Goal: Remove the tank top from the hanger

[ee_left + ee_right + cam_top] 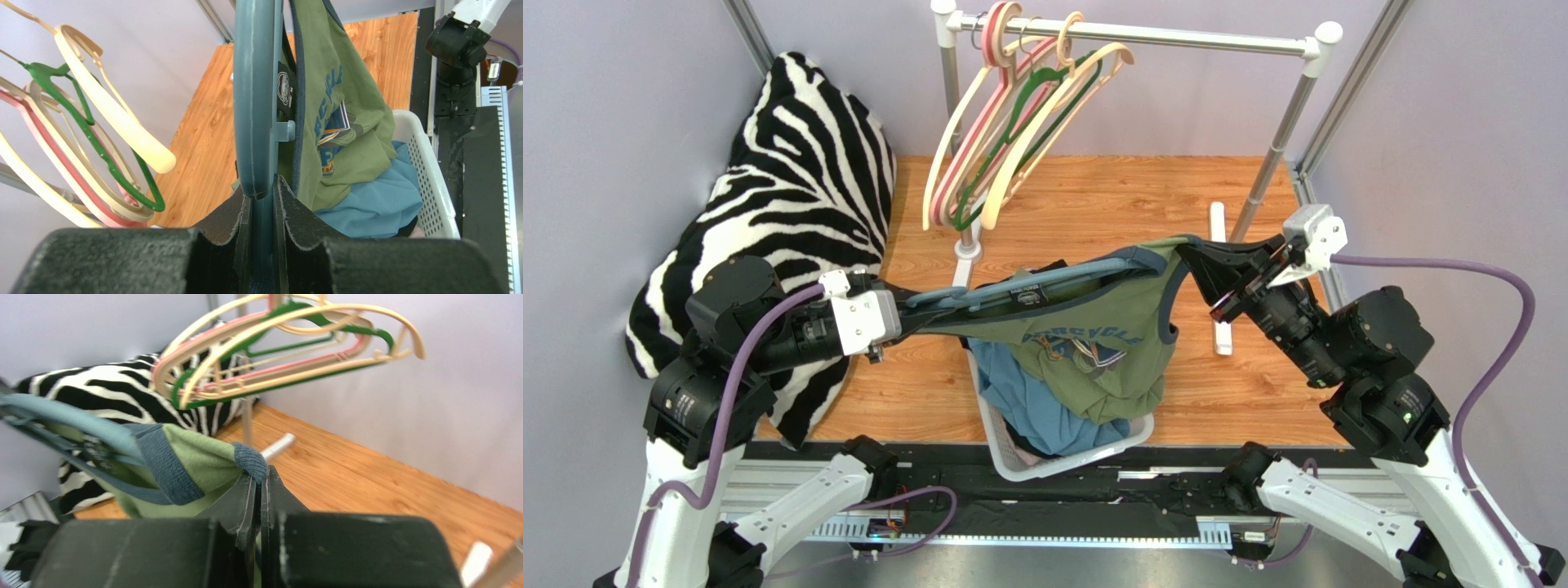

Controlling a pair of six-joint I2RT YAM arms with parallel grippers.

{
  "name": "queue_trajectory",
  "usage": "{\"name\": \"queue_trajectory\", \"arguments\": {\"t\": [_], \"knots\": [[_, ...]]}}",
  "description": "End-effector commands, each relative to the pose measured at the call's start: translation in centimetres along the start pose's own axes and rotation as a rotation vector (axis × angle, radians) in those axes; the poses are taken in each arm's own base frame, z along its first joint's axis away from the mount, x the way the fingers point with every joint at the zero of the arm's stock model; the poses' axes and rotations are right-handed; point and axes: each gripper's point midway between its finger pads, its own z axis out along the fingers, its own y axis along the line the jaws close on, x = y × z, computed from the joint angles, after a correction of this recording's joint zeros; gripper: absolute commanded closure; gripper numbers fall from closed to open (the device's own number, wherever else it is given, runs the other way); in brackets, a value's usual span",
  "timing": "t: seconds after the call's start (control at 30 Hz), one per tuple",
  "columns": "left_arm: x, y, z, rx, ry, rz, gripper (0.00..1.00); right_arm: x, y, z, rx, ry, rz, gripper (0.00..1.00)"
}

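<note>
A green tank top (1112, 349) with dark blue trim hangs on a grey-blue hanger (1038, 288), held level above the white basket (1014, 456). My left gripper (913, 316) is shut on the hanger's left arm; in the left wrist view the hanger (253, 104) runs up from between the pads (287, 202), with the tank top (344, 104) to its right. My right gripper (1195, 261) is shut on the tank top's right shoulder strap. In the right wrist view the strap's blue trim (250, 462) is pinched at the tips of the gripper (260, 478).
A clothes rail (1136, 37) at the back carries several bare hangers (1014, 123) in cream, pink and green. A zebra-print cushion (787, 196) leans at the left. The basket holds blue cloth (1044, 410). The rail's white foot (1219, 276) lies behind my right gripper.
</note>
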Motion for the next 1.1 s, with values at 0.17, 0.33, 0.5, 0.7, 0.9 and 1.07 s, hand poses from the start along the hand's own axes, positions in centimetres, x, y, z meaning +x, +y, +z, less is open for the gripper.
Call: {"name": "queue_trajectory", "arguments": {"t": [0.17, 0.33, 0.5, 0.7, 0.9, 1.07], "knots": [[-1.3, -0.3, -1.7, -0.027, -0.027, 0.093, 0.88, 0.7, -3.4, -1.3, 0.194, 0.038, -0.005, 1.0], [-2.1, 0.0, -1.7, -0.023, -0.04, 0.106, 0.89, 4.9, -0.2, -1.2, 0.003, 0.184, -0.011, 0.96], [-2.1, 0.4, -1.2, -0.004, -0.02, 0.082, 0.89, 6.0, 1.5, -2.8, -0.132, 0.222, -0.098, 0.0], [-0.8, -0.5, -0.4, 0.055, 0.0, 0.039, 0.9, 2.1, 1.8, -6.8, -0.212, 0.106, -0.287, 0.0], [0.2, -1.3, 0.5, 0.118, 0.014, -0.012, 0.9, -1.2, 3.7, -5.8, -0.317, 0.023, -0.34, 0.0], [-0.8, -1.5, 0.1, 0.116, -0.011, -0.022, 0.9, -0.4, 4.3, -3.0, -0.334, 0.002, -0.325, 0.0]]}}
